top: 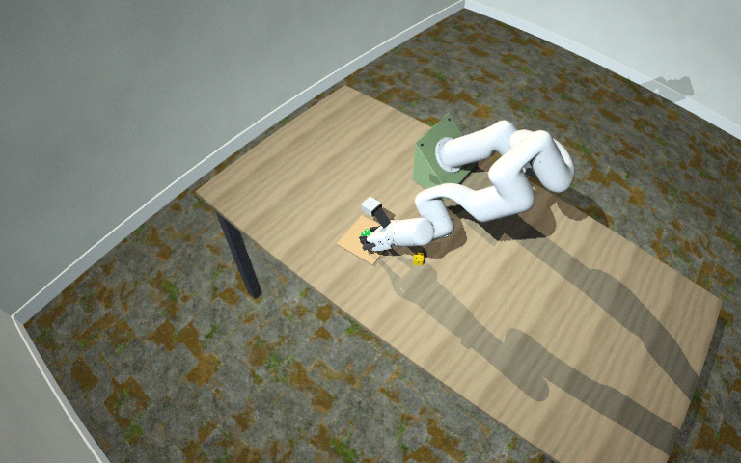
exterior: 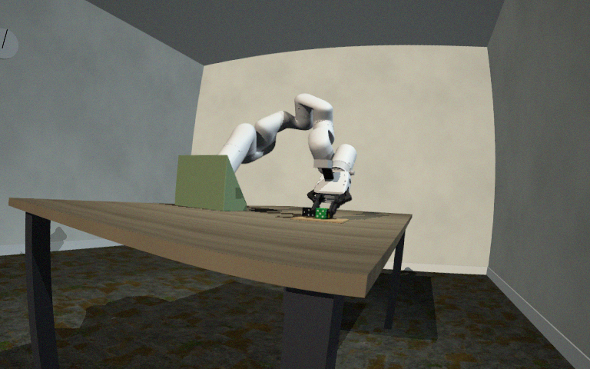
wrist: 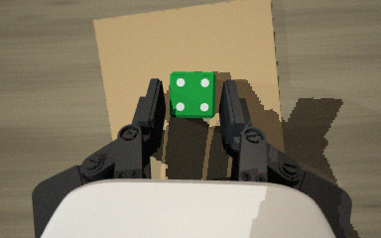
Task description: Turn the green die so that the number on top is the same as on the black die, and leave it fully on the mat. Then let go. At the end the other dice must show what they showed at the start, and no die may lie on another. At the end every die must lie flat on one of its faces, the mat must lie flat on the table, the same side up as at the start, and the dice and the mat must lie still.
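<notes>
The green die lies flat on the tan mat with four pips on top. My gripper is low over the mat with one finger on each side of the die; a thin gap shows on both sides, so it is open around the die and not gripping it. In the side view the green die sits on the mat some way in front of the black die, whose top face I cannot read. From above, the gripper hides most of the die.
A yellow die lies on the table just off the mat, beside the wrist. The arm's green base block stands further back. The mat lies near the table's long edge.
</notes>
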### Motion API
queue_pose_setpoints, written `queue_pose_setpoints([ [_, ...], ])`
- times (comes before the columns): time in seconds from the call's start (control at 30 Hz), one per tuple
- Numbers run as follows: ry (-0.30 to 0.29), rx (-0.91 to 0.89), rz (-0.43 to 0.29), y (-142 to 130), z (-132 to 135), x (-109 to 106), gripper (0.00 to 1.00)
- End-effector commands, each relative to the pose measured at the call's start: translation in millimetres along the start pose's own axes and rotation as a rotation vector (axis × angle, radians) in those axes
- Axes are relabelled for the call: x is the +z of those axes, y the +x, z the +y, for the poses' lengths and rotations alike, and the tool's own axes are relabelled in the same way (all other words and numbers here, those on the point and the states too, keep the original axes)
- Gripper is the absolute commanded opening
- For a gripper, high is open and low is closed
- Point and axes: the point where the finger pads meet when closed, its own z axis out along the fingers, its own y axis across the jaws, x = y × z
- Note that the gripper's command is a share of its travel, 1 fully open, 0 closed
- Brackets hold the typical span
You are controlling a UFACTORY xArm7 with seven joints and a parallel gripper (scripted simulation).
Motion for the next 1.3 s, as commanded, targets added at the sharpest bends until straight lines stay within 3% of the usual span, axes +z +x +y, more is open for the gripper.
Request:
queue_pose_setpoints([
  [0.0, 0.003, 0.003, 0.001, 1.6, -1.2, -0.9, 0.47],
  [0.07, 0.003, 0.003, 0.001, 1.6, -1.2, -0.9, 0.47],
  [0.1, 0.003, 0.003, 0.001, 1.6, -1.2, -0.9, 0.27],
  [1.27, 0.003, 0.003, 0.001, 1.7, -1.2, -1.0, 0.27],
])
